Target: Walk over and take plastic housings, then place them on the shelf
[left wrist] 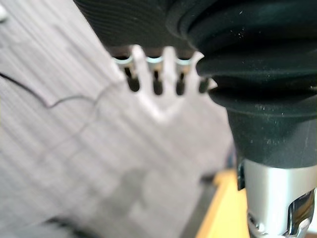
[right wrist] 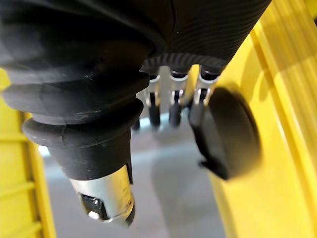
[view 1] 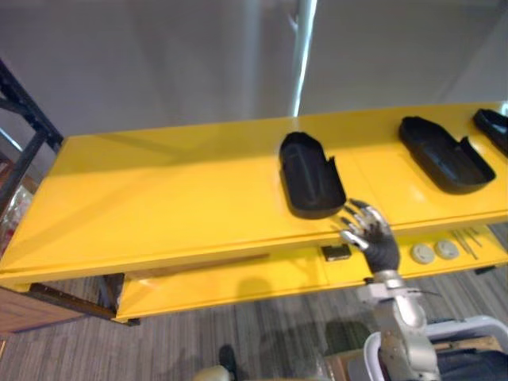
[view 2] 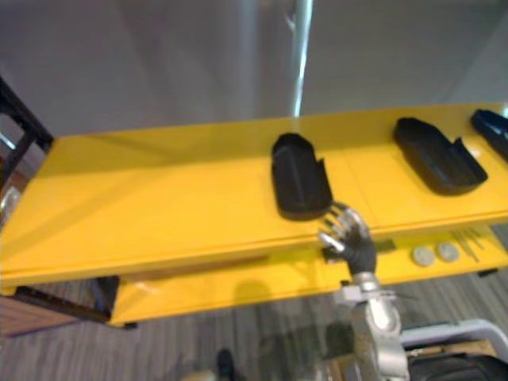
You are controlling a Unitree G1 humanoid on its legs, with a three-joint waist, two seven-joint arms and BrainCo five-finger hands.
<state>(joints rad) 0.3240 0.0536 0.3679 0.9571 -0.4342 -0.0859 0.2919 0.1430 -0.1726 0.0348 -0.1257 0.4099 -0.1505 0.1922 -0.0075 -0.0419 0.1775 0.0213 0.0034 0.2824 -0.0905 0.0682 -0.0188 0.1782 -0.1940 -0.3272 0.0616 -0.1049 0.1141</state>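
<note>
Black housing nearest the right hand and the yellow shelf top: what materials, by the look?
Black tub-shaped housing: likely moulded plastic, matte; thin uniform walls, notched rim, hardly any glare. Yellow shelf top: probably painted or powder-coated sheet metal; smooth, soft sheen, flat panels with seams. Not certain.

shelf point(view 1: 159, 198) left half: free | centre and right: housings point(view 1: 311, 176) in way

The yellow shelf's point(view 1: 159, 190) top level holds a centre housing point(view 1: 309, 176), a second housing point(view 1: 443, 153) at upper right and a third housing point(view 1: 494, 125) at the right edge. Its lower level point(view 1: 238, 282) carries two grey discs point(view 1: 423, 253) and a small black block point(view 1: 336, 252).
</note>
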